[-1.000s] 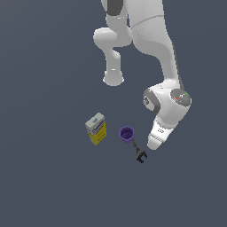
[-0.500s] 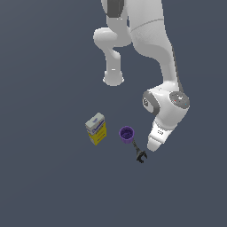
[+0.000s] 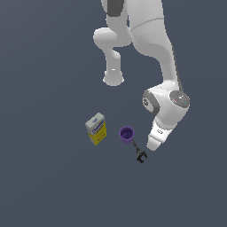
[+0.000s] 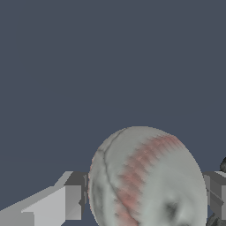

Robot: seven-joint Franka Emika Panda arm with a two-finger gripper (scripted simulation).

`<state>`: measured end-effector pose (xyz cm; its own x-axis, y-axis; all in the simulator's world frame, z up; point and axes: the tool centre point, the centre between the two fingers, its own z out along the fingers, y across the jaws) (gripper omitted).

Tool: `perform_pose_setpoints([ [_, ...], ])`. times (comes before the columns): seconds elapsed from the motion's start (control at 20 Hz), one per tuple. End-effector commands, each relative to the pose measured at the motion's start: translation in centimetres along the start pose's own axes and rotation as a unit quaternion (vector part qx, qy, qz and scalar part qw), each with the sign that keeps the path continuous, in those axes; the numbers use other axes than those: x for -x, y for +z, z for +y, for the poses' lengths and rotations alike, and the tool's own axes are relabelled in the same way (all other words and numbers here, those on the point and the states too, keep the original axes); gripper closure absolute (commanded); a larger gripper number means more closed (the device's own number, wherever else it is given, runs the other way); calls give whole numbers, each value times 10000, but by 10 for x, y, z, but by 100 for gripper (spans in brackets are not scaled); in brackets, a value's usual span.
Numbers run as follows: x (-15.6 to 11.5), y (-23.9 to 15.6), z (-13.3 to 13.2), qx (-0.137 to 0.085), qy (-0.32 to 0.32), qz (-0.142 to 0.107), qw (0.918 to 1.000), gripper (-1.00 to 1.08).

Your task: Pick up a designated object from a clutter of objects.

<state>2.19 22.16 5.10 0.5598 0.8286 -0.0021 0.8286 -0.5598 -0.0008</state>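
The white ball with red stitching [image 4: 145, 181] fills the lower part of the wrist view and lies between my two fingers [image 4: 66, 203]. One finger stands on each side of it with no gap that I can see. My gripper [image 3: 152, 145] is low over the floor in the exterior view, where the hand hides the ball. The purple cup [image 3: 127, 134] stands just to the exterior view's left of the hand. The thin dark clamp-like tool [image 3: 139, 154] lies beside the cup, close to the hand. The yellow-and-white carton box [image 3: 96, 128] stands further left.
The arm's white base [image 3: 113, 79] stands behind the clutter. The floor is plain dark grey all around.
The arm has shifted only slightly over the last second, with the hand staying low beside the cup and clamp. The box, cup and clamp have not moved.
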Motion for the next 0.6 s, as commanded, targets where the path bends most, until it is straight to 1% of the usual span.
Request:
perform_pose_setpoints([
  [0.0, 1, -6, 0, 9, 1, 11, 10000, 108],
  [0.3, 7, -33, -2, 11, -1, 9, 10000, 108],
  [0.55, 16, -70, -5, 13, -5, 6, 10000, 108],
])
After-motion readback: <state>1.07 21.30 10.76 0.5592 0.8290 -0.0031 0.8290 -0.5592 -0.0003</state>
